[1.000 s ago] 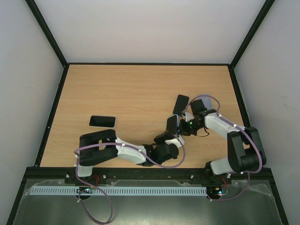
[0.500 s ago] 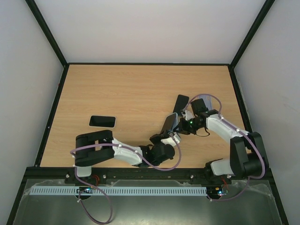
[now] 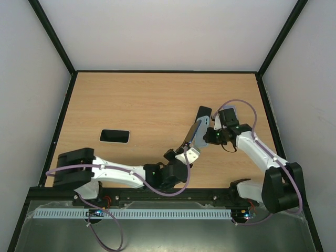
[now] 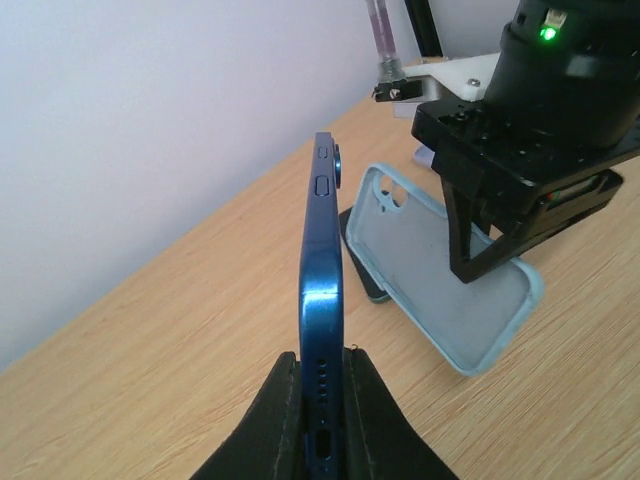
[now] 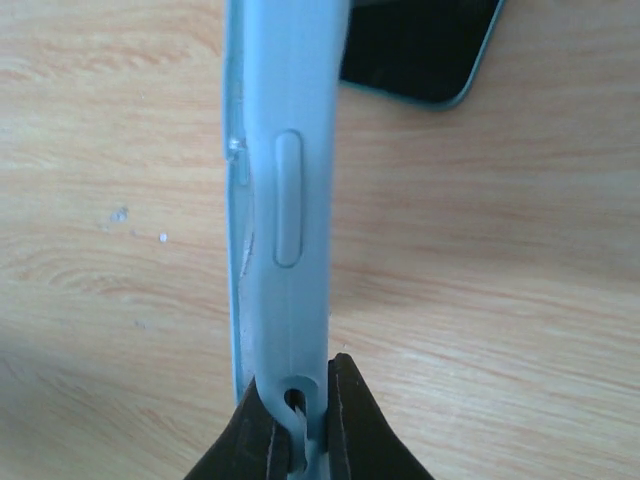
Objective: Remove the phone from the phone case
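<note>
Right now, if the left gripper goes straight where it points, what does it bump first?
Probably the pale blue case in the right gripper, just beside the path. The blue phone that the left gripper holds leads, and might slip past; depth is unclear.

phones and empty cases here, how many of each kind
phones: 3 (blue phone, black phone, dark phone)
empty cases: 1 (light blue case)
total: 4

The phone stands on edge just left of the case, the two apart.
</note>
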`<state>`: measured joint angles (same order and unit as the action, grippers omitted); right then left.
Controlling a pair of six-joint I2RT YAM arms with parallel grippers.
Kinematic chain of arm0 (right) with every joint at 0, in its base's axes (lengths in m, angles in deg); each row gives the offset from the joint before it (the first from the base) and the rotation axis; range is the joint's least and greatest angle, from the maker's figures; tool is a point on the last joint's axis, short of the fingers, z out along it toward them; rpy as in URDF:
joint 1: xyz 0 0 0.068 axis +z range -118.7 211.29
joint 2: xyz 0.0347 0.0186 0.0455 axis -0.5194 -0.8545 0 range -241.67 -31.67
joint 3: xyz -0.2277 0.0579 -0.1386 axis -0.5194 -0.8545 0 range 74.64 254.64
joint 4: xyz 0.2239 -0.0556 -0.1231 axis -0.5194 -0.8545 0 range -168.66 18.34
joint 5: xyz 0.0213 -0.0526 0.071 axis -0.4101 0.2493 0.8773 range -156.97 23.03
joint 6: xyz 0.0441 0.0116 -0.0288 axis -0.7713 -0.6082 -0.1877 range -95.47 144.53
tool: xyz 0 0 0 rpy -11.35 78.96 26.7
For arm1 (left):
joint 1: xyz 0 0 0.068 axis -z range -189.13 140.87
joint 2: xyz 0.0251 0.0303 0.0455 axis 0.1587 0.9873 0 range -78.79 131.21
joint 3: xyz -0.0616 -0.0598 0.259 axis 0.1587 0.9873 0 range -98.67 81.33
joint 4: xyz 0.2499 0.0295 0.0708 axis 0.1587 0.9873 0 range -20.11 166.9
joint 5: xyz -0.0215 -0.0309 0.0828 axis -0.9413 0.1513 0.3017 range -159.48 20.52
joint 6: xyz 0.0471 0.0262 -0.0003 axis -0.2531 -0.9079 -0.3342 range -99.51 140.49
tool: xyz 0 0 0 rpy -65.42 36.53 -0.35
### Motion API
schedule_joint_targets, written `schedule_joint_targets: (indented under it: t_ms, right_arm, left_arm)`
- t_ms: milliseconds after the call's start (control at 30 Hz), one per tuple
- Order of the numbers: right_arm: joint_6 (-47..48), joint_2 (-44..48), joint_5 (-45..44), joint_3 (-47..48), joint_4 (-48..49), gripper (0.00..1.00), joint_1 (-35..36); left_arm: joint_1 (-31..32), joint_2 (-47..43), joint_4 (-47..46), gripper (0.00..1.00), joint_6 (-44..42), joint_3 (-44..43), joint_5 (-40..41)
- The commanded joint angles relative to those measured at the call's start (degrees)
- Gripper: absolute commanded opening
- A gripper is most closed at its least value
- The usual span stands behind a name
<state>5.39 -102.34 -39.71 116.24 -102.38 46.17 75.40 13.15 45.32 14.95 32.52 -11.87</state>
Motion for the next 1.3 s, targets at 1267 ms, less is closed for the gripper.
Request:
schedule_joint_targets:
  t_ms: [1267]
  right_arm:
    - [12.73, 10.04, 0.85, 1.02, 18.77, 0.02, -15.76]
  left_arm:
    - [-24.05, 21.58, 2.85, 0.06, -26.02, -5.19, -4.49]
